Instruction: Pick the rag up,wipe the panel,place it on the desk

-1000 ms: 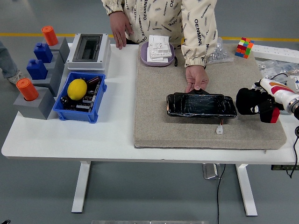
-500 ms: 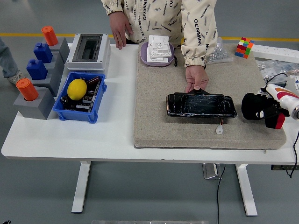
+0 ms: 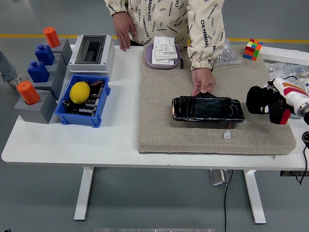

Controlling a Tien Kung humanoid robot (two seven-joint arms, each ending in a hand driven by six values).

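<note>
Grey floor (image 3: 38,193) with a yellow line along the top, behind a white table (image 3: 116,140) filling the frame's width. Bare white strip along the table's near edge and down the middle left, between a blue bin (image 3: 79,118) and a grey mat (image 3: 164,121). Covers the right half of the table almost to its near edge and right corner. Open mat left of the panel (image 3: 207,108), in front of it, and in the gap to its right. Lies flat, long side across, right of the frame's centre, a small white connector (image 3: 227,135) just in front of its right end. Person's hand (image 3: 203,79) resting on its far edge, the other hand (image 3: 124,31) at the table's far edge, upper centre. Purple tray (image 3: 148,57) of white parts at the mat's far left corner, colour cube (image 3: 252,49) at upper right.

Right hand (image 3: 270,104) at the right edge of the frame, above the mat, clenched around the black rag (image 3: 258,99). Bunched at the front of the hand, level with the panel's right end, near it but apart.
</note>
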